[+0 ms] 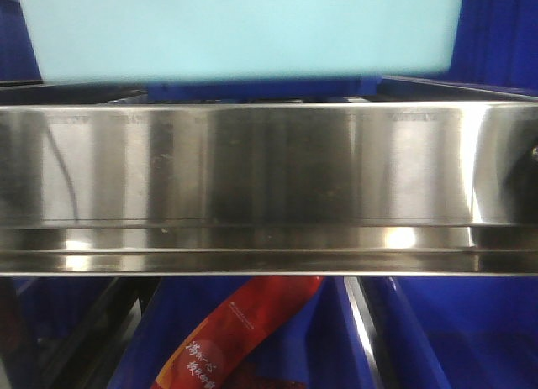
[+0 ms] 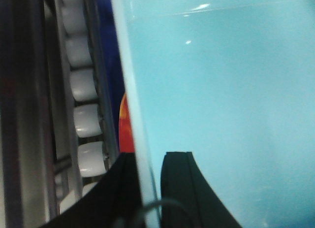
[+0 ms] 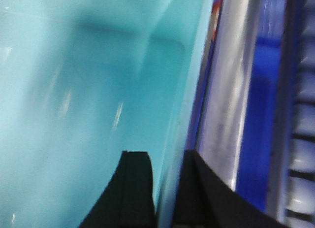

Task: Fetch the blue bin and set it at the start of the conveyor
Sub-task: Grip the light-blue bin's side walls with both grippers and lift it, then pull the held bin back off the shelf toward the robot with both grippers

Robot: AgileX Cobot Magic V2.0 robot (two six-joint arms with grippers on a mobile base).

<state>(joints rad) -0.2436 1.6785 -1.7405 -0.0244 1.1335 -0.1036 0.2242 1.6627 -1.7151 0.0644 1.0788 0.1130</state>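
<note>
The blue bin (image 1: 239,29), a pale turquoise smooth tub, fills the top of the front view, just above the steel shelf rail. My left gripper (image 2: 147,164) is shut on the bin's left wall, one black finger inside and one outside; the bin's inside (image 2: 221,100) fills that view. My right gripper (image 3: 167,161) is shut on the bin's right wall the same way, with the bin's inside (image 3: 88,90) to its left. The conveyor start is out of view.
A shiny stainless-steel shelf rail (image 1: 269,187) spans the front view. Below it lie dark blue crates (image 1: 437,339) and a red snack bag (image 1: 235,334). White rollers (image 2: 83,85) run left of the bin; a steel rail (image 3: 231,90) and blue crate (image 3: 263,100) stand right of it.
</note>
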